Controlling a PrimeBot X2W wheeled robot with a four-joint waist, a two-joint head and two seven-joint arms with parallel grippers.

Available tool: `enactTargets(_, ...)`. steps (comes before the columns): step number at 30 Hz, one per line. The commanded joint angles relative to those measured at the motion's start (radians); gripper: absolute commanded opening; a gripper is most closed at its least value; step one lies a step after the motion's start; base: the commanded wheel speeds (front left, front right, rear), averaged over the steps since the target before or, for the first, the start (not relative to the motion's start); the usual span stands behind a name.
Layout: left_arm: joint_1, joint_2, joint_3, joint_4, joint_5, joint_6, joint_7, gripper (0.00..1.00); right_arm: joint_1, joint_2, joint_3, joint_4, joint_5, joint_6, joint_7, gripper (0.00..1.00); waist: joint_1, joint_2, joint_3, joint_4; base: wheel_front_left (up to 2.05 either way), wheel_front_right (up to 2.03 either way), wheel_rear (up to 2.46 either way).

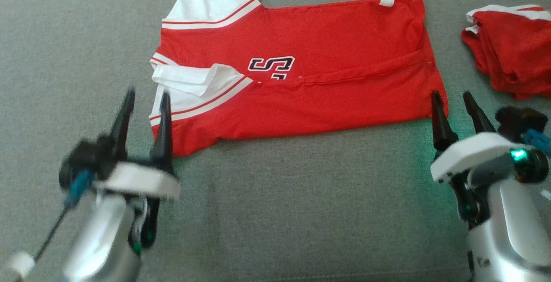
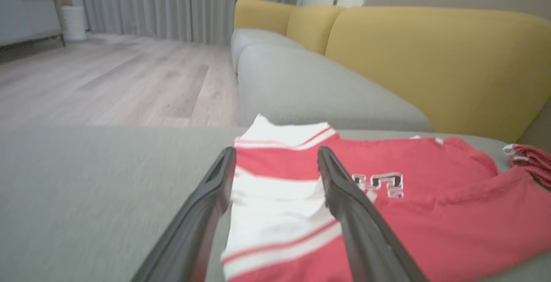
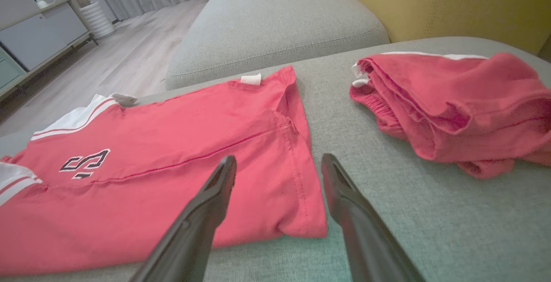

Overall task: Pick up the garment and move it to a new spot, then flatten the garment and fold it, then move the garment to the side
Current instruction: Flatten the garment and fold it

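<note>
A red shirt (image 1: 301, 58) with white striped sleeves and a dark printed mark lies spread on the grey cushion, its near long edge folded over toward the middle. My left gripper (image 1: 146, 94) stands open at the shirt's near left corner, over the white sleeve (image 2: 275, 204), holding nothing. At the near right corner of the shirt (image 3: 172, 153) my right gripper (image 1: 452, 97) is open and empty too, its fingers (image 3: 340, 187) straddling the hem corner.
A second red garment (image 1: 512, 45) lies bunched at the right on the grey sofa seat (image 1: 280, 213), also seen as a crumpled red garment (image 3: 456, 101). Yellow back cushions (image 2: 430, 58) stand behind. A wooden floor (image 2: 107, 79) lies beyond the seat edge.
</note>
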Motion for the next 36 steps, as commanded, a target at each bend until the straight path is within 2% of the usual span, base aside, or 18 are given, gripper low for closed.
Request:
enactTargets(1,0.005,0.027,0.047,-0.039,-0.014,0.013,0.007,1.0,-0.006,-0.003,0.014,-0.052,0.004,0.007,-0.011,1.0,0.0001,-0.0001,-0.001,0.003,0.0,0.0,0.0)
enactTargets(6,0.104,0.01,0.057,-0.063,-0.092,0.039,0.105,1.0,0.05,-0.003,-0.005,-0.114,0.009,0.007,-0.002,1.0,0.0001,-0.0001,0.004,0.012,0.0,0.0,0.0)
enactTargets(12,0.102,-0.022,0.09,-0.042,-0.184,0.062,0.199,1.0,0.05,-0.003,0.004,-0.149,0.008,0.007,0.016,1.0,0.0001,-0.0001,0.024,0.005,0.0,0.0,0.0)
enactTargets(20,0.079,-0.037,0.088,0.006,-0.233,0.072,0.29,1.0,0.019,-0.003,0.003,-0.121,-0.004,0.007,0.05,1.0,0.0001,-0.0001,0.048,-0.009,0.0,0.0,0.0)
enactTargets(21,0.077,-0.038,0.088,0.01,-0.235,0.075,0.295,0.97,0.014,-0.003,-0.002,-0.111,-0.008,0.007,0.054,1.0,0.0001,-0.0001,0.05,-0.009,0.0,0.0,0.0)
enactTargets(23,0.074,-0.04,0.083,0.014,-0.237,0.073,0.302,0.46,0.003,-0.003,-0.014,-0.086,-0.011,0.007,0.064,1.0,0.0001,-0.0001,0.054,-0.007,0.0,0.0,0.0)
enactTargets(25,0.072,-0.047,0.079,0.012,-0.244,0.069,0.306,0.0,-0.007,-0.003,-0.022,-0.052,-0.015,0.007,0.079,1.0,0.0001,-0.0001,0.056,-0.004,0.0,0.0,0.0)
enactTargets(36,0.064,-0.033,0.08,-0.049,-0.219,0.064,0.247,0.0,-0.084,-0.003,-0.03,0.14,0.033,0.007,0.057,1.0,0.0001,-0.0001,0.057,0.016,0.0,0.0,0.0)
